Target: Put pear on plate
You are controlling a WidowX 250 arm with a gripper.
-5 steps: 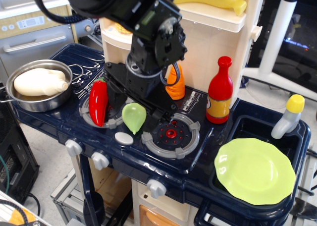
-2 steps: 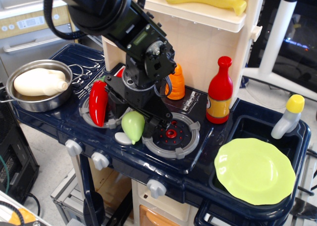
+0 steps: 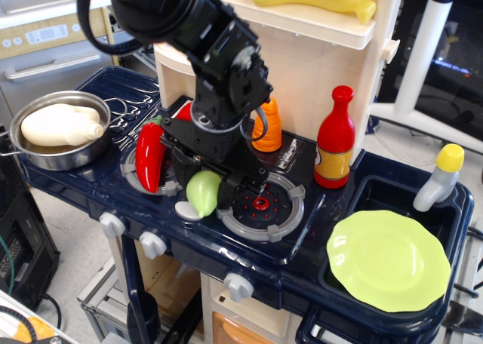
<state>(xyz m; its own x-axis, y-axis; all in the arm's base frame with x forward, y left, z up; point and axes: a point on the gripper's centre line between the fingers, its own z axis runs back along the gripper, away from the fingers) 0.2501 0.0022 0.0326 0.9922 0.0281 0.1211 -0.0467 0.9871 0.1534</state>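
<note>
The pale-green pear [image 3: 202, 192] sits low on the dark blue toy stove, between the two burners, point down. My black gripper [image 3: 204, 187] is down over it, with one finger on each side touching it, and looks shut on it. The pear's upper part is in plain view between the fingers. The lime-green scalloped plate [image 3: 389, 259] lies in the sink basin at the far right, well away from the gripper, with nothing on it.
A red chili pepper [image 3: 149, 156] lies on the left burner beside the gripper. An orange carrot [image 3: 267, 129] stands behind it. A red bottle [image 3: 336, 140] and the right burner [image 3: 262, 204] lie between pear and plate. A steel pot [image 3: 53, 133] is at far left.
My gripper has come down from above the pear to straddle it, and its fingers have closed in against its sides. The pear has tilted slightly and shifted a little toward the front.
</note>
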